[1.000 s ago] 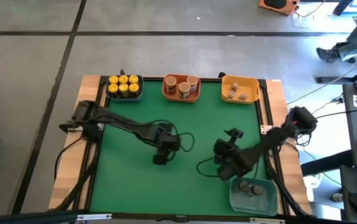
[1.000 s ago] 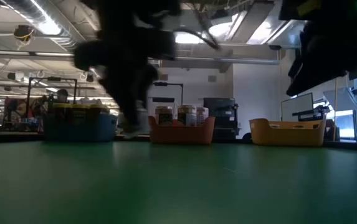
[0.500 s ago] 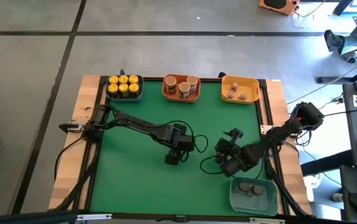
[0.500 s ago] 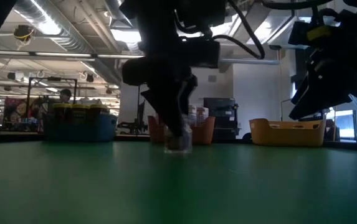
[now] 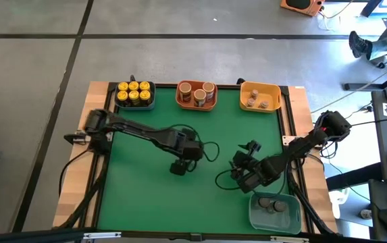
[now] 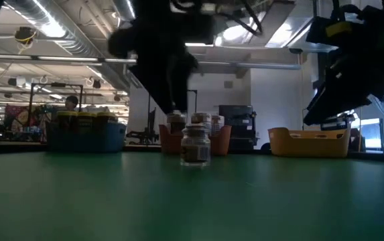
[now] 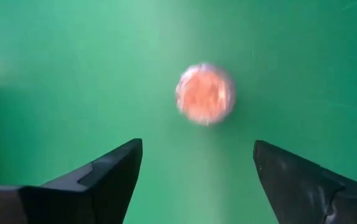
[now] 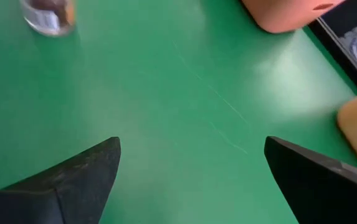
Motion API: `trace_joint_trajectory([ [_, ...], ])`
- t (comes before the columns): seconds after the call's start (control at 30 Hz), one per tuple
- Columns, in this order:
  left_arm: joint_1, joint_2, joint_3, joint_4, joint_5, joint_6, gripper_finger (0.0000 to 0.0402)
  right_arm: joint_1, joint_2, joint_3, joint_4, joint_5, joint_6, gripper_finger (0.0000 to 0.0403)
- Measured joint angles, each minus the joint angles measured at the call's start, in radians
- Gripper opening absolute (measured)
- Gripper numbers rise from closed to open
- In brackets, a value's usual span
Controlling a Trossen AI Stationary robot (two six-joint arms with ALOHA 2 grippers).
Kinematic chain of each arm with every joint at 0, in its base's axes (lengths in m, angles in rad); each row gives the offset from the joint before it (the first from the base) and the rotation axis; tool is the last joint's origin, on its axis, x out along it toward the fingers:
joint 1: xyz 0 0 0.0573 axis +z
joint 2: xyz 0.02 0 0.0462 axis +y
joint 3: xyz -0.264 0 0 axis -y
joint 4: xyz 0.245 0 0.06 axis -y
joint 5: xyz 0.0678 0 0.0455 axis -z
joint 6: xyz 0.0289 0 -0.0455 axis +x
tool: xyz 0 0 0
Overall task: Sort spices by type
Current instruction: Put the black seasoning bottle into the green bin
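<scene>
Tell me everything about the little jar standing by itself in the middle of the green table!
The little jar stands upright on the green mat, alone near the table's middle. It looks like clear glass or plastic with dark brownish spice inside and a pale lid. From straight above, its round top looks orange-pink and blurry. Nothing grips it: the left gripper hangs just above with its fingers spread apart, not touching. The three bins sit farther back, apart from it.

Jar (image 7: 205, 93) blurred (label unreadable); tiny jars (image 5: 258, 101) too small to tell.
</scene>
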Motion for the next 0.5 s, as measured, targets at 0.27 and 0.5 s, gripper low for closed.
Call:
trace_joint_trajectory([
  [0.27,0.002,-0.382,-0.441,0.304,-0.005,-0.140,0.0306,-0.010,0.000,0.001,0.160,0.015,-0.039,0.0397],
  [0.5,-0.093,-0.712,-0.940,0.754,-0.008,-0.350,0.0306,-0.136,0.010,0.001,0.592,-0.183,-0.396,0.0397],
])
